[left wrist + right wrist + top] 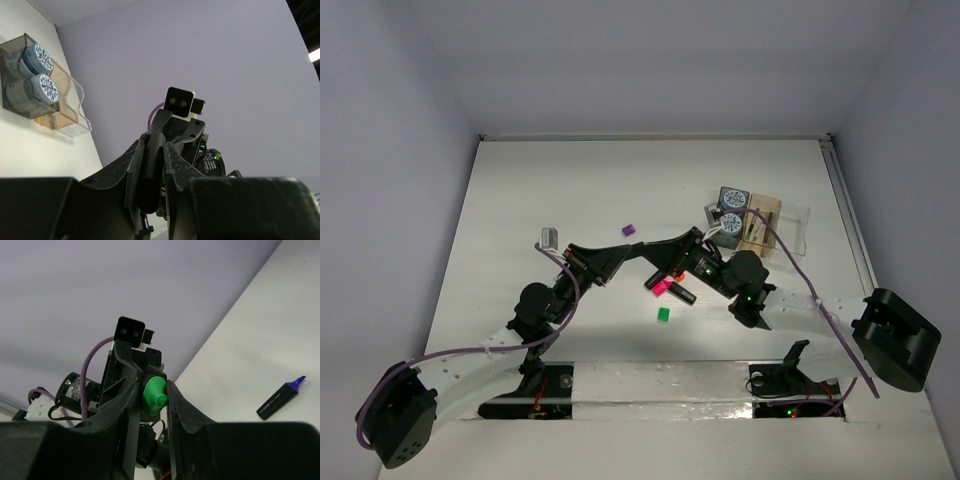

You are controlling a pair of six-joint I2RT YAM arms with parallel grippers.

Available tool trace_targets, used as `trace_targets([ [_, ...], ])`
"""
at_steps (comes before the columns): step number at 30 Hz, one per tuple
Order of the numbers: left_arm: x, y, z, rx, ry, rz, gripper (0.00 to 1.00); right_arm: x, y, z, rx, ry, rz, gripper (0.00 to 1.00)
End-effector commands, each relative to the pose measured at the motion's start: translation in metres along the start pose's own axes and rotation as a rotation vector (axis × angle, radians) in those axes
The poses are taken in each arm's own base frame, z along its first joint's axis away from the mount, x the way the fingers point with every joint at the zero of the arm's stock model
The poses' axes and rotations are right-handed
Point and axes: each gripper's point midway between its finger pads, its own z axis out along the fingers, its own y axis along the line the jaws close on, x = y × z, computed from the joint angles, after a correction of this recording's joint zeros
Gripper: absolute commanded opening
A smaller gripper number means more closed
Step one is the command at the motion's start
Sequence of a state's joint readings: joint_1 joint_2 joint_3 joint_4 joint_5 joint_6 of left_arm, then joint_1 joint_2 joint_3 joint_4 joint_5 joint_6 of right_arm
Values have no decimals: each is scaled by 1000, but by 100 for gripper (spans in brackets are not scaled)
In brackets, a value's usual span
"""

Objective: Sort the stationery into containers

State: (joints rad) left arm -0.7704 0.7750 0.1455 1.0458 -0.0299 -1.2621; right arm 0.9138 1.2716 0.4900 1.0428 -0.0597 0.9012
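1. The left fingers are pressed onto the black body of a highlighter, which sits where the two arms meet at the centre of the top view.
2. The right fingers lie close against both sides of its bare green tip; we read that as a pinch.
3. The highlighter's long axis runs straight from one pair of fingers to the other, with the tip end facing into the right wrist view. We judge that any pull or hand-over must follow that line.
4. The dark grey holder, with round blue-and-white pieces in it, and the clear box lie upper right in the top view, nearer the right arm.
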Motion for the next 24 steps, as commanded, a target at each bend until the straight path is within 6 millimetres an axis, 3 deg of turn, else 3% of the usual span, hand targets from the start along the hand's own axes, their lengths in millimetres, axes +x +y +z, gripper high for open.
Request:
trace_targets([
  [1, 1, -13, -2, 59, 10, 3, 0, -18, 27, 11, -75, -53, -29, 18],
  [2, 0, -14, -2, 60, 8, 3, 0, -17, 25, 12, -62, -47, -28, 11],
  [4, 4, -19, -4, 85, 33, 4, 2, -19, 25, 11, -45, -44, -24, 6],
  [8, 10, -21, -9, 101, 67, 24, 25, -16, 19, 11, 49, 14, -19, 0],
  [13, 16, -22, -15, 100, 106, 26, 27, -27, 22, 9, 56, 78, -29, 0],
  [16, 19, -26, -19, 111, 125, 19, 32, -25, 20, 9, 55, 157, -22, 0],
  [24, 14, -27, -26, 121, 102, 26, 27, -7, 18, 7, -8, 295, 72, 0],
])
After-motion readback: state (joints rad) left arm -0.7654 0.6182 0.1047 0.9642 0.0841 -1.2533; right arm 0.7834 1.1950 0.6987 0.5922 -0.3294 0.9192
